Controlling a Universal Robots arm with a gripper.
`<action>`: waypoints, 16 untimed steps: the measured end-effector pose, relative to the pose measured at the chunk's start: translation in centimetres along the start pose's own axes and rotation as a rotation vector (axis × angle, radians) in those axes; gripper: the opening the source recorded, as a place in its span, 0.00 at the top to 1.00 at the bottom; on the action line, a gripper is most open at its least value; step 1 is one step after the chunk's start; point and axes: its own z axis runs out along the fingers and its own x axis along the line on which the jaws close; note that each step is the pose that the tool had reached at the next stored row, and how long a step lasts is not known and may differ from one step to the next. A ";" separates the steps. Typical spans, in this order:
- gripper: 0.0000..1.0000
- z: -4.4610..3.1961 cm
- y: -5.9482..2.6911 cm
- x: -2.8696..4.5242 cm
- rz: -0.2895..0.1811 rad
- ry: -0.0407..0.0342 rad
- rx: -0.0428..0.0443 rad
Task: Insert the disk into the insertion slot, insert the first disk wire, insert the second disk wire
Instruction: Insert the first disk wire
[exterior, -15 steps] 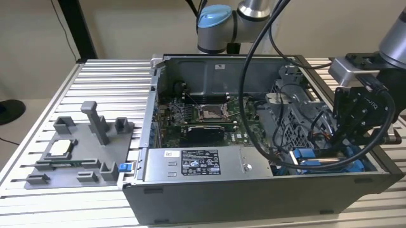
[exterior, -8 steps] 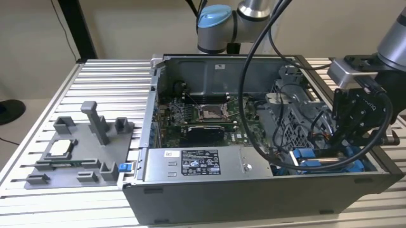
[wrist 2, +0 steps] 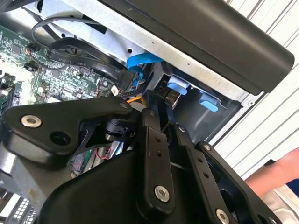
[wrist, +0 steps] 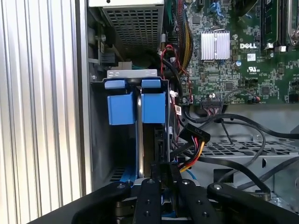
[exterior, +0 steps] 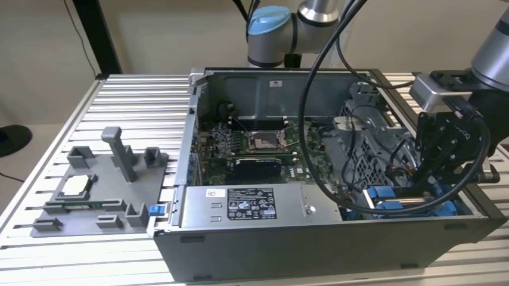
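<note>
The tool (exterior: pixel 425 182) is sunk into the near corner of the open computer case (exterior: pixel 318 253) on the exterior view's right, right over the insertion slot (exterior: pixel 380 192). In both wrist views its fingers (wrist: pixel 150 196) are drawn narrow, tips almost together. Whether they pinch anything cannot be told, because the tips are in shadow.

The disk (wrist: pixel 139 140) appears to stand on edge inside the slot. It shows as a thin silver strip between the blue tabs (wrist: pixel 121 109), with its long edge running straight away from the fingertips. The bay therefore lies directly ahead of the tool and in line with its reach, not off to one side.

Just beside the fingertips, on the motherboard (wrist: pixel 233 70) side, hangs a black connector (wrist: pixel 198 137) on yellow, red and black wires, and other black cables (wrist: pixel 243 123) loop close by. This bundle looks like the main crowding around the slot.

The grey power supply box (exterior: pixel 250 205) lies along the near wall towards the exterior view's left. A grey fixture (exterior: pixel 104 190) sits well apart on the ribbed tabletop (exterior: pixel 135 101).
</note>
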 end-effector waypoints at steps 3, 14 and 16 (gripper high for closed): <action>1.00 0.06 0.00 0.00 0.000 -0.0001 0.0000; 1.00 0.10 -0.01 0.00 0.000 -0.0004 0.0000; 1.00 0.10 0.00 -0.01 0.000 -0.0004 0.0000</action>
